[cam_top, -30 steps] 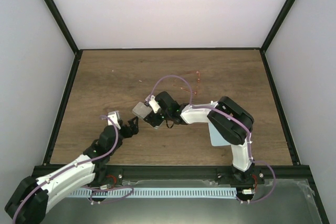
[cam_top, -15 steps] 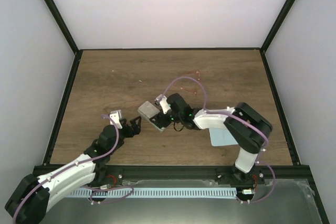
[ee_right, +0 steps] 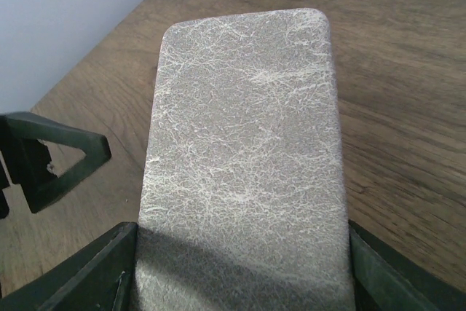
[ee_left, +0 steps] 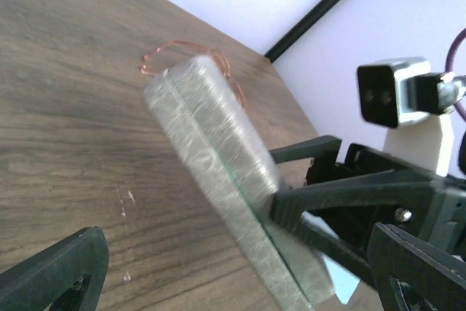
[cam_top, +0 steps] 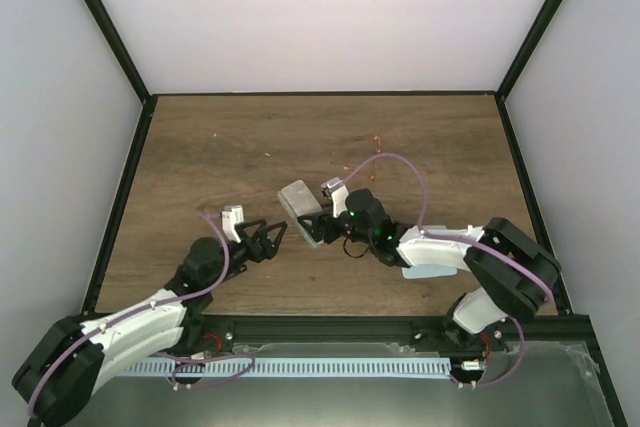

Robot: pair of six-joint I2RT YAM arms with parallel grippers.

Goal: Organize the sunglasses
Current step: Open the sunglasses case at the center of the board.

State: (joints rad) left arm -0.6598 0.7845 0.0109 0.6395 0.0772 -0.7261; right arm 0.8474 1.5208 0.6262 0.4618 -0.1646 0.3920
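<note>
Our right gripper (ee_right: 240,282) clamps the closed grey case (ee_right: 244,129) by its long sides, held tilted. Our left gripper (cam_top: 270,240) gapes empty beside it. The sunglasses (cam_top: 377,142) lie beyond on the table (cam_top: 200,147) — thin red wire, probably light and easily bent — so we'd pinch the bridge gently.

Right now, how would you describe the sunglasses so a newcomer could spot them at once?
Start at the wooden table, then the grey case gripped by the right gripper near its middle. The sunglasses lie on the wood just beyond it, toward the back edge. They are a thin red wire outline, unlike the solid case.
</note>
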